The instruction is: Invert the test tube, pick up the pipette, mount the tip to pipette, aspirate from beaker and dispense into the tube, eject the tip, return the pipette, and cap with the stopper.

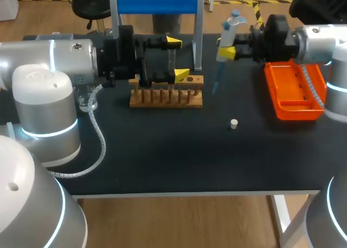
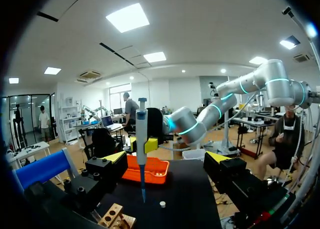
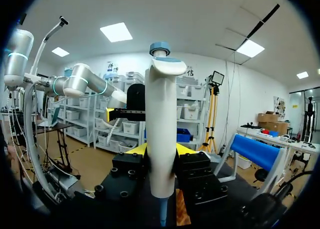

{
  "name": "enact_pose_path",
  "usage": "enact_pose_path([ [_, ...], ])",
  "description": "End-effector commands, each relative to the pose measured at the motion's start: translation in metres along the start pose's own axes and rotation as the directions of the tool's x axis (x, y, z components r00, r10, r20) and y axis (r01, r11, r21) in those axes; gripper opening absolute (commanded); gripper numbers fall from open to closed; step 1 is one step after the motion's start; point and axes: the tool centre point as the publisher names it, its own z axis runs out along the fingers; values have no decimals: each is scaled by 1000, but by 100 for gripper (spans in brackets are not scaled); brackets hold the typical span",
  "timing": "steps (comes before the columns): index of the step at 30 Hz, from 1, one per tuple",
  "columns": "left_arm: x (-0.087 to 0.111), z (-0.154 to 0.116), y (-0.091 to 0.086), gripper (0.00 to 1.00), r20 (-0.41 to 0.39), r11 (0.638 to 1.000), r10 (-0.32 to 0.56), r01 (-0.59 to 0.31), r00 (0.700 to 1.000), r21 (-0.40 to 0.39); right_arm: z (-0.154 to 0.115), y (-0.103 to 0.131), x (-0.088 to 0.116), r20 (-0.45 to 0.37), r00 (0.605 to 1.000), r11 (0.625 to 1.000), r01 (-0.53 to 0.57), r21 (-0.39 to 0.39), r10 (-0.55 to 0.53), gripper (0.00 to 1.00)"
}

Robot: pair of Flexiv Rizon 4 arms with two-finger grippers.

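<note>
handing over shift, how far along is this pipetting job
Done: pipette is picked up, held in the right gripper, tip seemingly mounted. In hand: it hangs beside the rack. Left: aspirating, dispensing, ejecting, returning, capping; the stopper lies loose on the table.

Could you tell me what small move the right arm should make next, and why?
Probably ease the pipette left toward the wooden rack: the right gripper clamps it upright, clear of the table, and the beaker lies beyond that rack.

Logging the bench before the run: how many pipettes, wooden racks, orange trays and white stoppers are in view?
pipette: 1
wooden rack: 1
orange tray: 1
white stopper: 1
Total: 4
</note>
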Motion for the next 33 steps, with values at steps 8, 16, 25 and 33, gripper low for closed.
enact_pose_path([
  [8,1,2,1,100,6,1000,2,-2,1000,6,-75,17,-34,71,996,999,44,31,-46,0],
  [16,1,2,1,100,6,1000,2,-2,1000,6,-122,29,-50,105,992,997,69,37,-73,0],
  [25,1,2,1,100,6,1000,2,-2,1000,6,-171,36,-62,121,990,997,66,32,-69,0],
  [33,1,2,1,100,6,1000,2,-2,1000,6,-211,38,-66,66,997,999,44,20,-45,0],
])
